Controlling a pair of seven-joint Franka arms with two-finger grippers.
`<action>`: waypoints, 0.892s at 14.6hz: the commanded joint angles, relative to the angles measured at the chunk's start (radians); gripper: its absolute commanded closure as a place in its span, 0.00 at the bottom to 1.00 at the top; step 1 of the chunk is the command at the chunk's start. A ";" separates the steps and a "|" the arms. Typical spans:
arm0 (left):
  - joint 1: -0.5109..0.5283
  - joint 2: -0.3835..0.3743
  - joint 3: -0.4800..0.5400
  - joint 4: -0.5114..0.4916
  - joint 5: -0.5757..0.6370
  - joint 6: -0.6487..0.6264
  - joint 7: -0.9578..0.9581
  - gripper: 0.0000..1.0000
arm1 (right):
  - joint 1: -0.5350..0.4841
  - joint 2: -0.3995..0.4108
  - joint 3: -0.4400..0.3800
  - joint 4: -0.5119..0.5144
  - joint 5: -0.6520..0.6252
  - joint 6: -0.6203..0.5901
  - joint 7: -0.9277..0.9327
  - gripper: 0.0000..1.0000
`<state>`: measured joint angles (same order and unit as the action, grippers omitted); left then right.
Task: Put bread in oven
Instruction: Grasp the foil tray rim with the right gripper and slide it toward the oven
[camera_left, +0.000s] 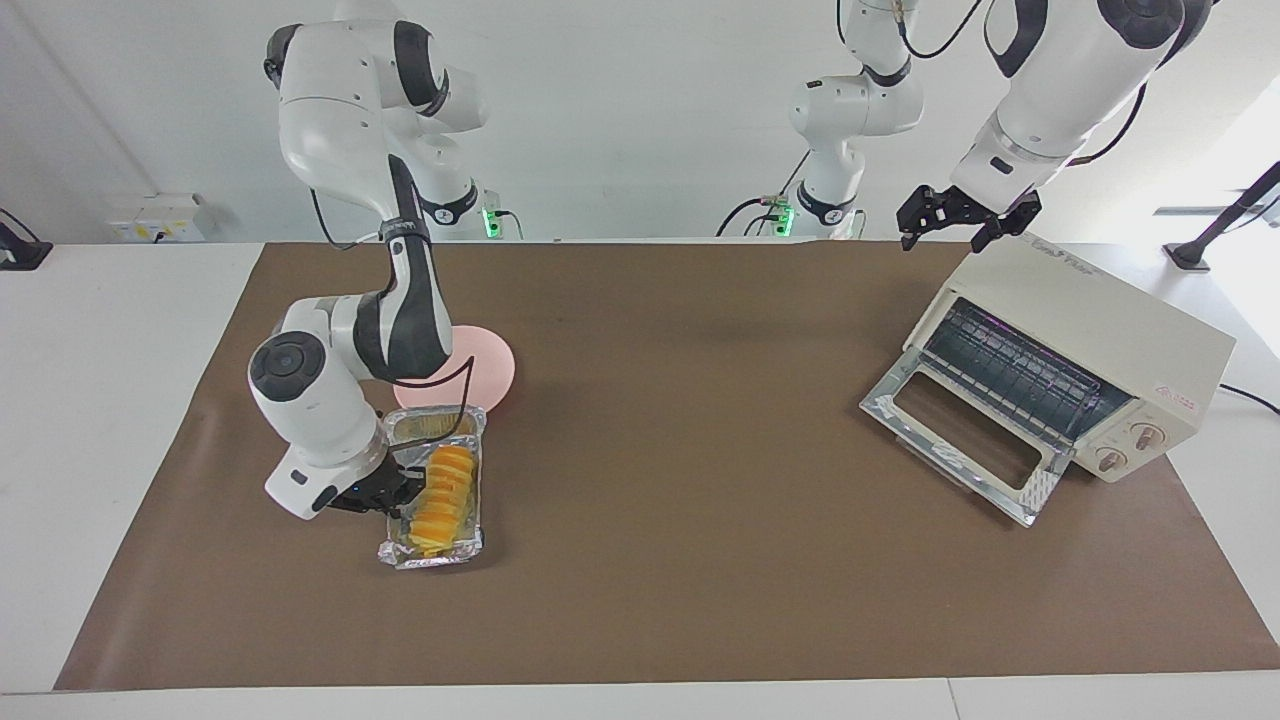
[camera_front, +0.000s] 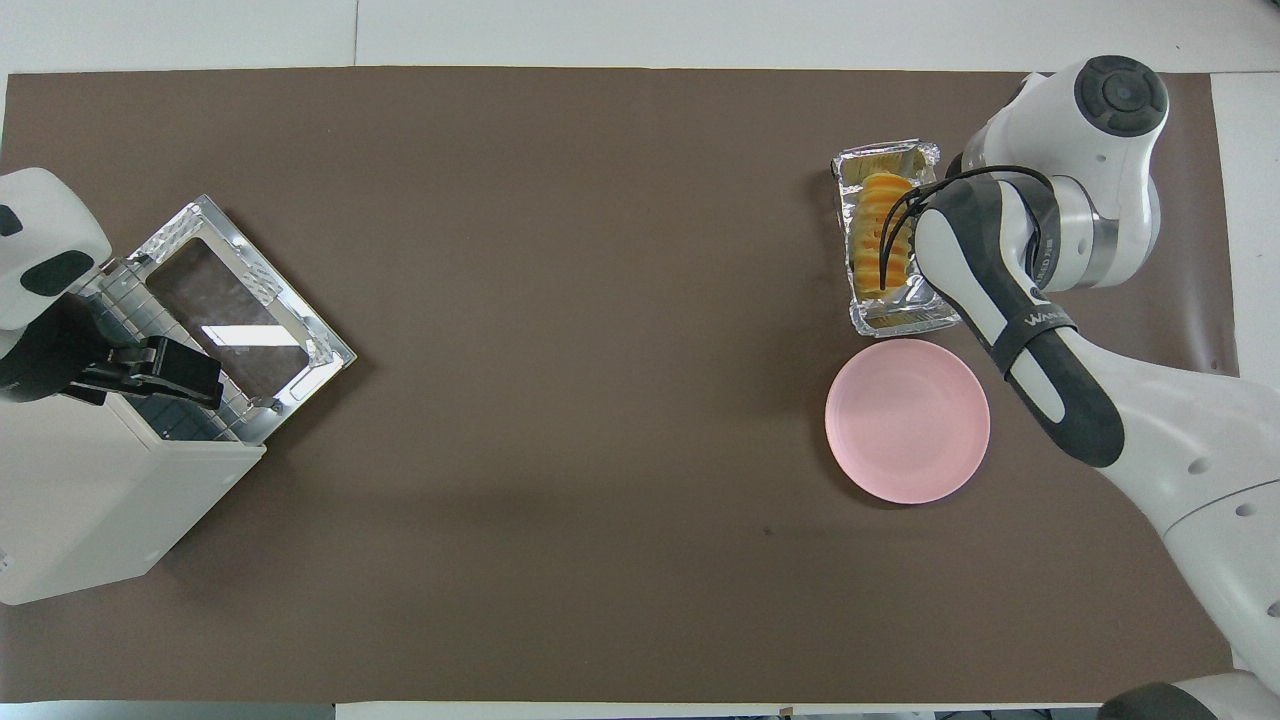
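The bread is a ridged yellow-orange loaf lying in a crinkled foil tray toward the right arm's end of the table; it also shows in the overhead view. My right gripper is low at the tray's side, right against the bread; my own forearm hides it in the overhead view. The cream-white oven stands at the left arm's end with its glass door dropped open and the wire rack showing. My left gripper is open and empty, up over the oven's top.
A round pink plate lies beside the foil tray, nearer to the robots. The brown mat covers the table between tray and oven. The oven door juts out toward the table's middle.
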<state>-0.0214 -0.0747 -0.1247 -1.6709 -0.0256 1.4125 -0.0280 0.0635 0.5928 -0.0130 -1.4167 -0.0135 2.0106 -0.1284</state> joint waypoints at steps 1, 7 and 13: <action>0.015 -0.013 -0.009 -0.007 -0.013 0.008 0.013 0.00 | 0.001 -0.014 0.011 0.071 0.026 -0.102 -0.017 1.00; 0.015 -0.014 -0.009 -0.007 -0.013 0.008 0.013 0.00 | 0.166 -0.065 0.013 0.096 0.105 -0.179 0.214 1.00; 0.015 -0.014 -0.009 -0.007 -0.013 0.008 0.013 0.00 | 0.396 -0.061 0.011 0.085 0.118 -0.105 0.507 1.00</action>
<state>-0.0214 -0.0747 -0.1247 -1.6709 -0.0256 1.4125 -0.0280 0.4404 0.5313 0.0041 -1.3143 0.0811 1.8788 0.3512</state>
